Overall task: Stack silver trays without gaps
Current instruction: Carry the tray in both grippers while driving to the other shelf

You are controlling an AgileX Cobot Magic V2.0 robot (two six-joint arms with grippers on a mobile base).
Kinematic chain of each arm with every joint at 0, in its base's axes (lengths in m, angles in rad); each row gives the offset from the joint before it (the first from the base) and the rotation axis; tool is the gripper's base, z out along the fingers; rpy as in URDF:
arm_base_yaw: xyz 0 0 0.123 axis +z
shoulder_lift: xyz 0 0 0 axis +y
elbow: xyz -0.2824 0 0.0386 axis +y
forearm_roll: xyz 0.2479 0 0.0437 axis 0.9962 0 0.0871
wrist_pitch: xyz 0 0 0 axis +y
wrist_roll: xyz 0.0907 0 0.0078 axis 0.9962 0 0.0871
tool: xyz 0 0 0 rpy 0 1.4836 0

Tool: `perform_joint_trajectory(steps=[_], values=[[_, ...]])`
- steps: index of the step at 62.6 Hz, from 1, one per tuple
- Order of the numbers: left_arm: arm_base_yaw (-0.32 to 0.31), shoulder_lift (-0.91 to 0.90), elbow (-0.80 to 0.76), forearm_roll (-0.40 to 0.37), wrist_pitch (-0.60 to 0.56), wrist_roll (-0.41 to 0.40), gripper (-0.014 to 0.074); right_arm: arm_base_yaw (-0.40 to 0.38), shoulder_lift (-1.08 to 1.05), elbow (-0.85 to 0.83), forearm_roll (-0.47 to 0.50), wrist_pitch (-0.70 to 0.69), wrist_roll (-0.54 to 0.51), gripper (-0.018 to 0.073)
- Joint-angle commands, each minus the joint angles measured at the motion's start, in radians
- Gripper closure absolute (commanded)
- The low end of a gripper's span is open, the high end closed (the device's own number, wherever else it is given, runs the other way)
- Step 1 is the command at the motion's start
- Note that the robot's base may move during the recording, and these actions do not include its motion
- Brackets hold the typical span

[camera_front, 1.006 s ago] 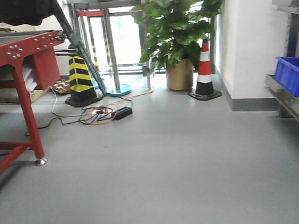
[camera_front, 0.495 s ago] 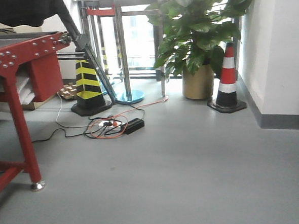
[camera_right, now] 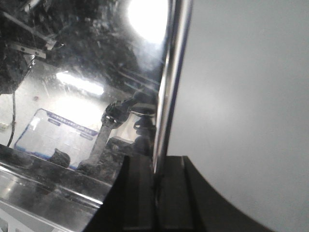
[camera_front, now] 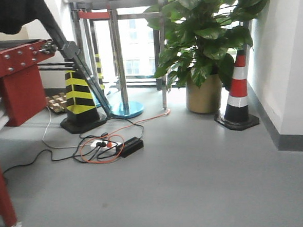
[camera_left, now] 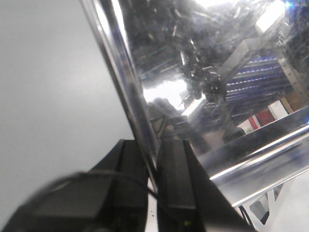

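Left tool clamped on the thin rim of a silver tray; right tool likewise pinches a rim. Two-sided grip probably steadies it for carrying.

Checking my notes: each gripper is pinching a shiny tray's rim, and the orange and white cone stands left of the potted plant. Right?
Not quite: in the front-facing view the orange and white cone stands right of the potted plant. The left gripper and right gripper do each pinch the rim of a tray.
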State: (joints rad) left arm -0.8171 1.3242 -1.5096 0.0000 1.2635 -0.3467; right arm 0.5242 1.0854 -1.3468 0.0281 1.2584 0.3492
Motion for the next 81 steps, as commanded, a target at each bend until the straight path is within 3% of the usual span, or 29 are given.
perform_joint_trajectory(steps=[1, 81], values=[[-0.014, -0.027, -0.029, -0.033, 0.041, 0.030, 0.0639, 0.002, -0.017, -0.031, 0.012, -0.034, -0.015, 0.0502], [-0.014, -0.027, -0.029, -0.040, 0.041, 0.030, 0.0639, 0.002, -0.010, -0.031, 0.012, -0.034, -0.015, 0.0502]])
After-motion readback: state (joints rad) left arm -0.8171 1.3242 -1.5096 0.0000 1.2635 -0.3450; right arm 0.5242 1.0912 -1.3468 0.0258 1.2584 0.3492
